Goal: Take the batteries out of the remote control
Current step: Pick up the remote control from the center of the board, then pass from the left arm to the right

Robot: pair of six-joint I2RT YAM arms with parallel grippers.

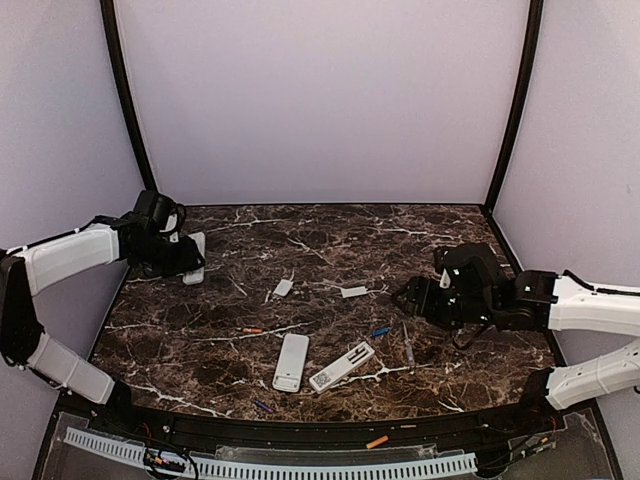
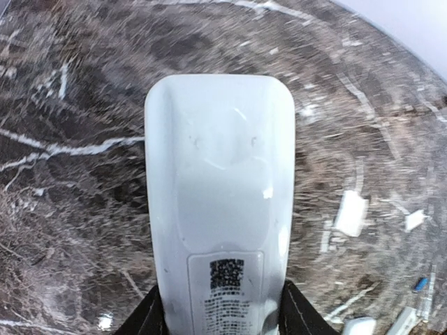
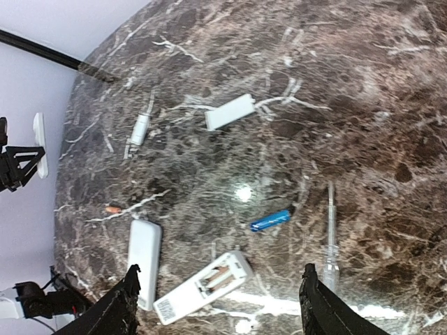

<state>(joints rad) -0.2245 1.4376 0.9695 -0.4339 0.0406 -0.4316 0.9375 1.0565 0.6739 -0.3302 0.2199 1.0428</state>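
A white remote control (image 2: pixel 220 188) lies back side up, label showing, between my left gripper's (image 2: pixel 222 317) black fingers (image 2: pixel 149 315), which press on both its sides. This is at the back left of the table (image 1: pixel 195 258). A second remote (image 3: pixel 202 286) lies open near the front with two batteries (image 3: pixel 222 277) in its bay. A third, closed one (image 3: pixel 144 252) lies beside it. Loose batteries: blue (image 3: pixel 270 220), orange (image 3: pixel 113 208), purple (image 1: pixel 263 406). My right gripper (image 3: pixel 222 307) hovers open above the open remote, holding nothing.
Two small white covers (image 3: pixel 230 112) (image 3: pixel 140 129) lie mid-table. A clear thin tool (image 3: pixel 330 237) lies right of the blue battery. Another orange battery (image 1: pixel 377 441) sits on the front ledge. Lilac walls close off the back and sides.
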